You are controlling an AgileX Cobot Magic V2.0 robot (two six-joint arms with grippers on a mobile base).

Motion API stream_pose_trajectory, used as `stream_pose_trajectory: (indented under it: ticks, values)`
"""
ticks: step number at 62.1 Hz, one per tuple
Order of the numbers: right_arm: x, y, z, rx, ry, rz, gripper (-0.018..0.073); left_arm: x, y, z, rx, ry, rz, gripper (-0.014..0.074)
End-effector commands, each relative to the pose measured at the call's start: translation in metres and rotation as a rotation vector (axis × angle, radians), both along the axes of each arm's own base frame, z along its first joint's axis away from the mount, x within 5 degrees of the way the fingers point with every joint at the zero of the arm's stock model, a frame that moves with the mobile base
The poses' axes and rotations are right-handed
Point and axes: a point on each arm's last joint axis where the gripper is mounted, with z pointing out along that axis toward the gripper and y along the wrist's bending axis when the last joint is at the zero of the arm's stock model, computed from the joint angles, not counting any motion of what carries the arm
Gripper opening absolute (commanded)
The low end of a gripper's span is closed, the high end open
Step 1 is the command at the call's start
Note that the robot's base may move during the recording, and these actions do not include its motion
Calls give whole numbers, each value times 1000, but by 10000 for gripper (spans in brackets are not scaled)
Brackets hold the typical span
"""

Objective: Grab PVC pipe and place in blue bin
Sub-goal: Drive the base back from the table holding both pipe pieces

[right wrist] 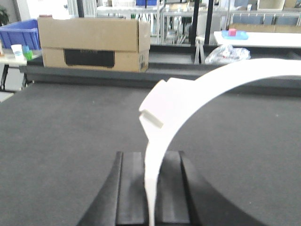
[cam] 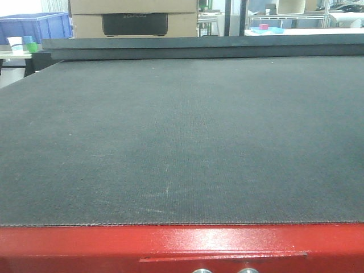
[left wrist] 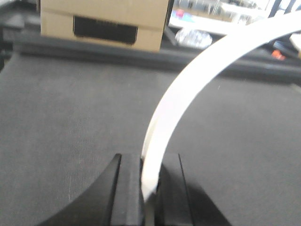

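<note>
The PVC pipe is not in any view. The blue bin (cam: 34,25) stands beyond the table's far left corner and shows again in the right wrist view (right wrist: 19,30). Neither arm appears in the front view. In the left wrist view my left gripper (left wrist: 149,162) hovers over the dark mat, its jaws close together around a thin white curved band (left wrist: 197,75). My right gripper (right wrist: 150,157) looks the same, with a white band (right wrist: 211,80) running up from between its jaws and arcing right. Where either band comes from or ends is out of frame.
A dark grey mat (cam: 182,142) covers the table, which has a red front edge (cam: 182,244). A cardboard box (cam: 133,17) sits behind the raised back ledge. Small cups (cam: 17,44) stand by the bin. Other benches lie further back.
</note>
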Motion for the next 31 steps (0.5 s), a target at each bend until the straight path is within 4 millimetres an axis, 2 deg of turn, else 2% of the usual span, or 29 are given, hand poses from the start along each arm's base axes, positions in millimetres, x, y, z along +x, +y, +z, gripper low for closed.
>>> stream_pose_trajectory:
  ticks: [1, 12, 31]
  values:
    - [-12, -3, 2, -6, -48, -4, -168, -16, 3, 8, -23, -87, 3, -111]
    - [-21, -5, 3, 0, -72, -4, -168, -32, 6, 16, -29, -166, 6, -111]
    - [-21, -5, 6, 11, -105, -2, -168, -33, 7, 16, 5, -170, 13, -111]
